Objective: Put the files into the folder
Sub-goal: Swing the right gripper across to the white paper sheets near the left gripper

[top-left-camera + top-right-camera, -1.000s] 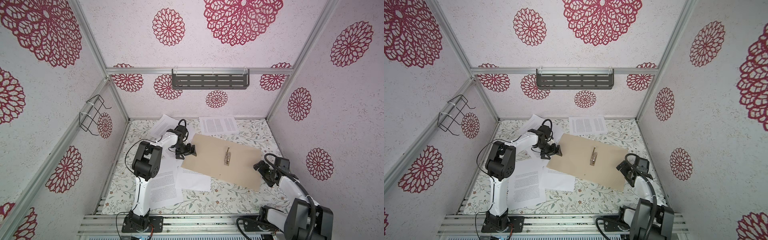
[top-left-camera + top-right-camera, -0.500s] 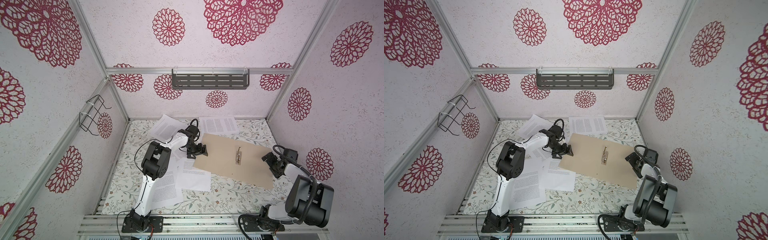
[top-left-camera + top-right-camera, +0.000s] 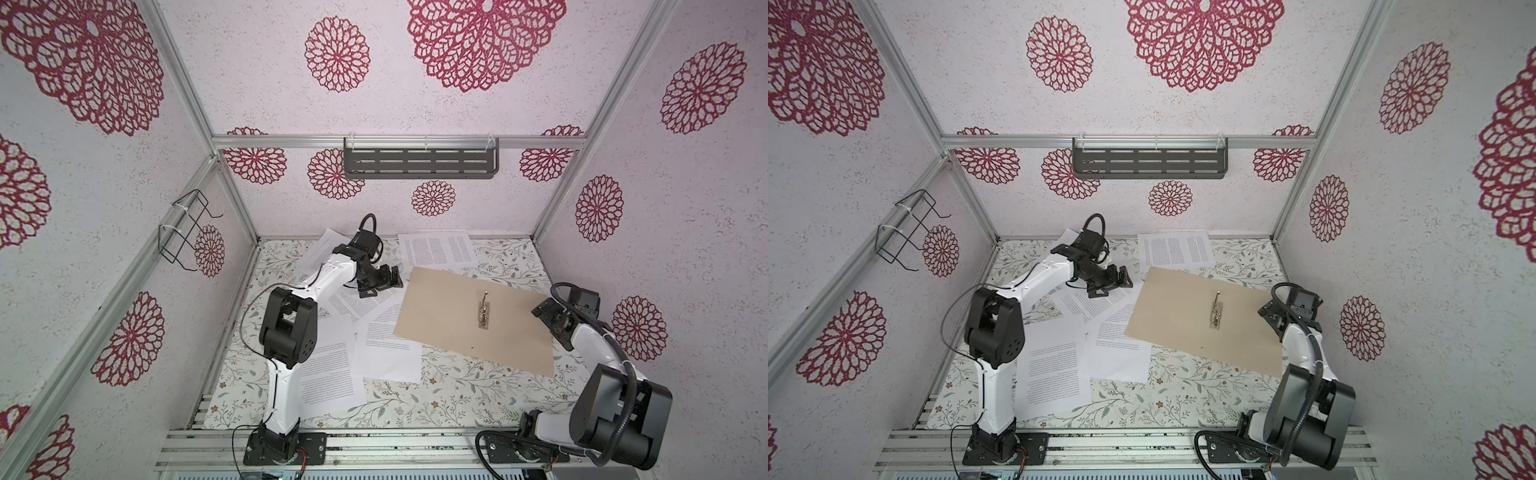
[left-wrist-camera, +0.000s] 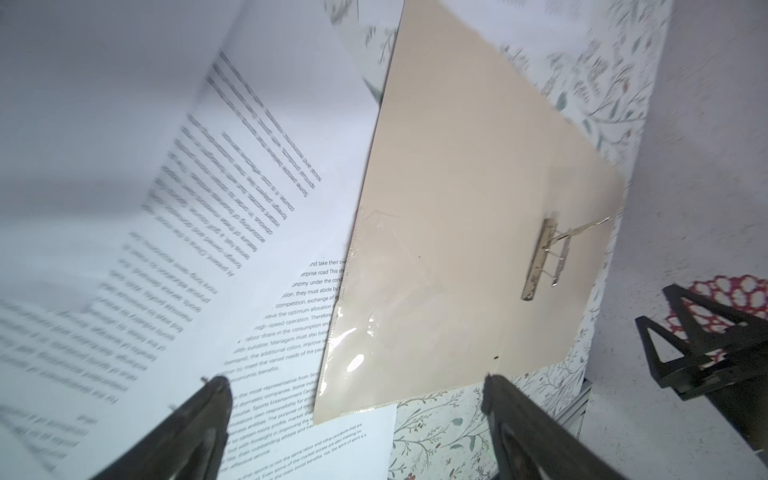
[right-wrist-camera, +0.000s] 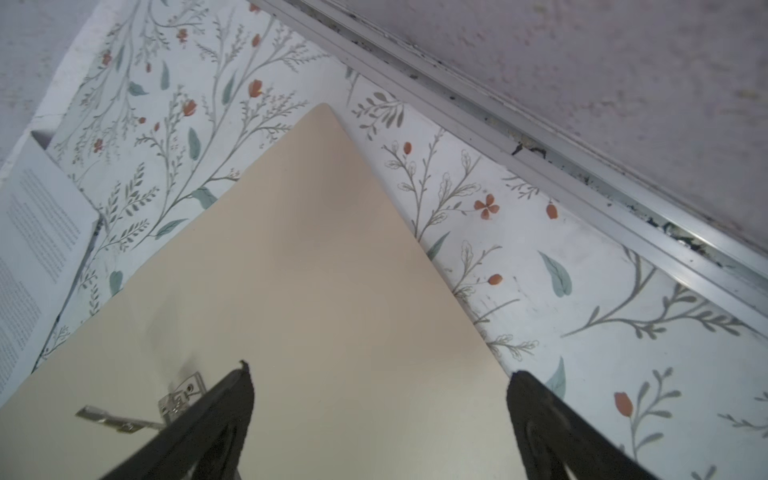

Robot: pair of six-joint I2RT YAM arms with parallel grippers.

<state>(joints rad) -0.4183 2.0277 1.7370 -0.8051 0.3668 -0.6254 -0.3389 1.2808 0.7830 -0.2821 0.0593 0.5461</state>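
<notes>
The floral surface carries everything, and the biggest change on it concerns the folder: over the last second it has slid toward the right arm's side. In both top views it now lies opened flat and askew on the right half, its left edge overlapping a couple of printed sheets. The files have not moved that I can see. Most lie in a loose overlapping heap on the left half, under and beside the left arm. One more sits alone at the back, just beyond the folder's far corner, and none rests on the folder yet. The left fingers, which were at the folder's left edge a second ago, have drawn back from it and hang spread wide and empty over the sheets. The right fingers are likewise released, holding nothing, poised above the folder's corner on their own side. My reading is that shifting the folder is finished and gathering the sheets comes next, with all the filing still to do. The small metal fastener clip sits at the spine with one strip lifted
</notes>
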